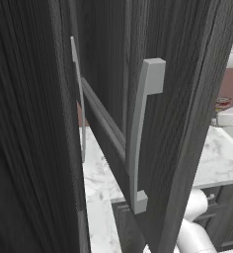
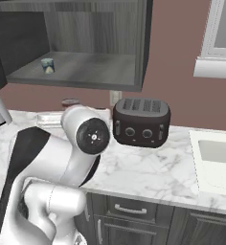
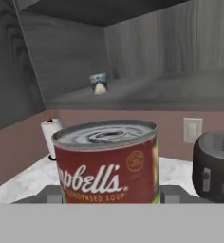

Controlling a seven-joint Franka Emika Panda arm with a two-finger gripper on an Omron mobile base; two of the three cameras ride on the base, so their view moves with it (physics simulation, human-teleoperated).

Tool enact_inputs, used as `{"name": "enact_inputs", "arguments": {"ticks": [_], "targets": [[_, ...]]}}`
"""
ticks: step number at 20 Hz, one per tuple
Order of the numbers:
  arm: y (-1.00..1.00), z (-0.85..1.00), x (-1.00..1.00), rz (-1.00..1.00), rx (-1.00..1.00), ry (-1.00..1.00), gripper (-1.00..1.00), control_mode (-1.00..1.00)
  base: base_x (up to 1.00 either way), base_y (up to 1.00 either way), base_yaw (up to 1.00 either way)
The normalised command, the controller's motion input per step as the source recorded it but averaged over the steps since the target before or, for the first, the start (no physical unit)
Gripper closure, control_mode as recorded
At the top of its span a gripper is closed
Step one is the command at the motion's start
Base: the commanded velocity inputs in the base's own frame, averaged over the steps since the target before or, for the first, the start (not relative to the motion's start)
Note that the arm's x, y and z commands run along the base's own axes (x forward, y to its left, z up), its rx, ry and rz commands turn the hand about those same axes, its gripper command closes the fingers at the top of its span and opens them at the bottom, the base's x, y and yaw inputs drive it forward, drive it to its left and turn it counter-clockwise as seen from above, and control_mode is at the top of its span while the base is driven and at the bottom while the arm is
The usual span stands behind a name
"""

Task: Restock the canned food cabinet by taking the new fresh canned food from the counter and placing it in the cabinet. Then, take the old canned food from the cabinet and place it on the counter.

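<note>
Presently catalogued: one red-and-white labelled soup can with silver metal lid (image 3: 107, 161), sitting between the two dark fingertips of the gripper (image 3: 109, 194), jaws narrowed onto its sides, apparently held. Likely rigid, moderately heavy, smooth-walled and prone to slip; best gripped mid-label across the diameter. Dark charcoal wood-grain cabinet (image 2: 76, 67) stands open at twelve o'clock, a small pale blue-labelled can (image 3: 98, 83) on its shelf at eleven. White marble-look counter (image 2: 148, 167) below; black toaster (image 3: 216, 166) at three o'clock.
</note>
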Motion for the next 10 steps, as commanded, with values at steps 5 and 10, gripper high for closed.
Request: {"name": "enact_inputs", "arguments": {"ticks": [5, 10], "targets": [[-0.24, -0.89, -0.03, 0.26, 0.0, 0.23, 1.0, -1.0, 0.0, 0.0, 0.0], [-0.05, -0.66, 0.2, 0.21, 0.0, 0.1, 1.0, -1.0, 0.0, 0.0, 0.0]]}}
